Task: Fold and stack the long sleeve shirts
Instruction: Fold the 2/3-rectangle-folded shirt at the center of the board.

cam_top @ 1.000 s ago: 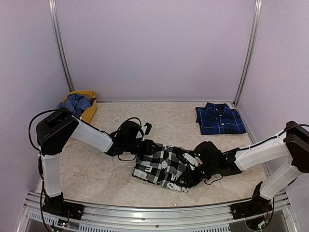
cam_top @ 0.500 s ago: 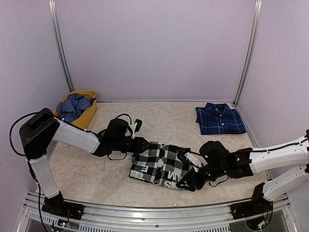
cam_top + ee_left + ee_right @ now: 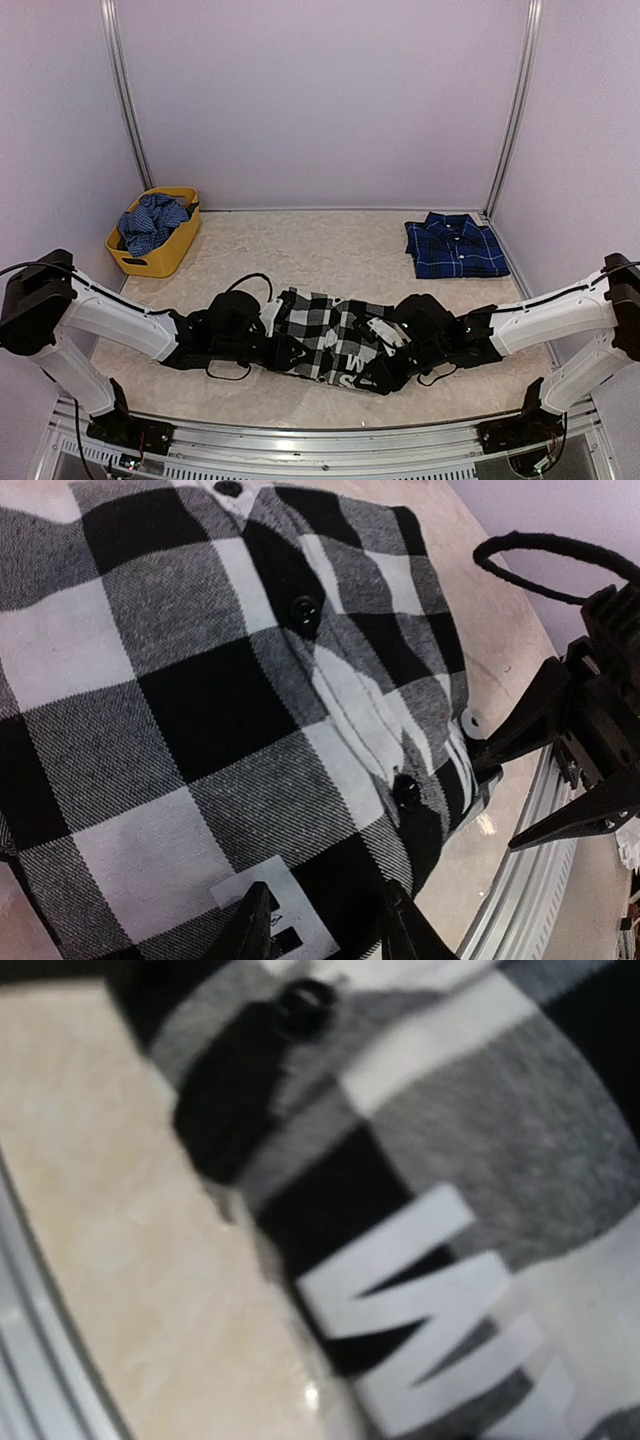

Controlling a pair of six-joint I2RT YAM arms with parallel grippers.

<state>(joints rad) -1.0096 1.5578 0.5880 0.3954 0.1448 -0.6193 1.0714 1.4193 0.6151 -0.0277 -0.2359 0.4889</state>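
SHIRTS: check shirt (image 3: pixel 325 335) folded on table (image 3: pixel 330 245), near middle, between both grippers; plaid shirt (image 3: pixel 455 246) folded flat at far right, well apart | LEFT: left gripper (image 3: pixel 325 930) at check shirt's left edge, fingers partly apart, cloth between tips, hold unclear | RIGHT: right gripper (image 3: pixel 385 372) at its near right corner, fingers hidden, cannot tell

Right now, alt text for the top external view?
A black-and-white check shirt lies near the front of the table, the left gripper at its left end, the right gripper at its right. A folded navy plaid shirt lies far right; a yellow basket of blue cloth, far left.
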